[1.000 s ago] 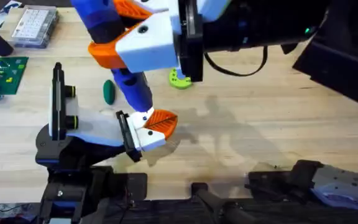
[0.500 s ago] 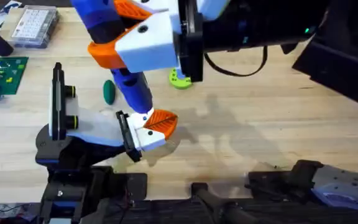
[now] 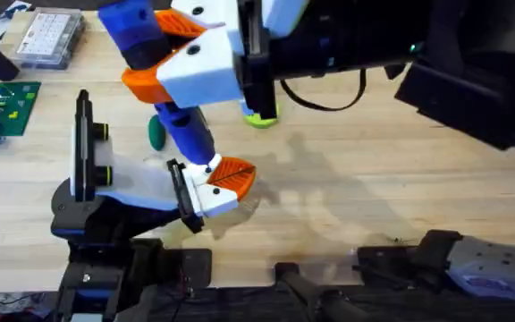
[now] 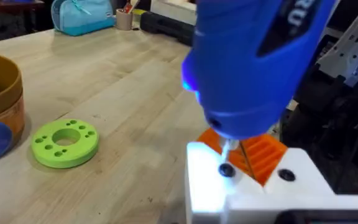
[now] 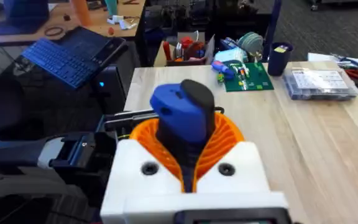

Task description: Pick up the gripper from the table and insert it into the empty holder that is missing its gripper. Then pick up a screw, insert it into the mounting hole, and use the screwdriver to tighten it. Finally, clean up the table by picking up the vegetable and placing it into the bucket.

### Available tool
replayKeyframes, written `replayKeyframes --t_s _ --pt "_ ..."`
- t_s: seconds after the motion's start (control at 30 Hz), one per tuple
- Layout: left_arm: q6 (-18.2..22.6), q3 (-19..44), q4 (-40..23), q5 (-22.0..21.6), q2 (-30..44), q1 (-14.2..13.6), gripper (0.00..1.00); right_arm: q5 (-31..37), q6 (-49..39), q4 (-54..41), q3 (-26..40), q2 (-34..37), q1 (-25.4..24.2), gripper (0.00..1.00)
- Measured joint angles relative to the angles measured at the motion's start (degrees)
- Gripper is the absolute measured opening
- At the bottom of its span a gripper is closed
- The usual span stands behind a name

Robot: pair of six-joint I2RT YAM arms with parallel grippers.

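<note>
The blue plastic screwdriver (image 3: 173, 98) stands steeply, its long axis tilted, thin metal tip down on a screw in the white-and-orange ribbed mounted gripper (image 3: 215, 183) near the worktop's (image 3: 374, 179) front edge. The right gripper (image 5: 185, 155) is clamped around the screwdriver's smooth barrel. The left gripper is shut. The glossy dark green vegetable (image 3: 156, 132) lies behind

Lighting and focus: bright, even light from above.
Soft shadows fall on the desk (image 3: 374, 188); the near blue screwdriver (image 4: 253, 62) is blurred, with a small blue glow on its side.
</note>
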Motion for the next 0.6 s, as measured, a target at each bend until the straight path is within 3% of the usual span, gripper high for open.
replayKeyframes --t_s 0.6 --pt "0.0 0.0 0.0 0.0 0.0 0.0 0.007 0.0 1.0 -0.1 0.0 0.0 0.0 0.056"
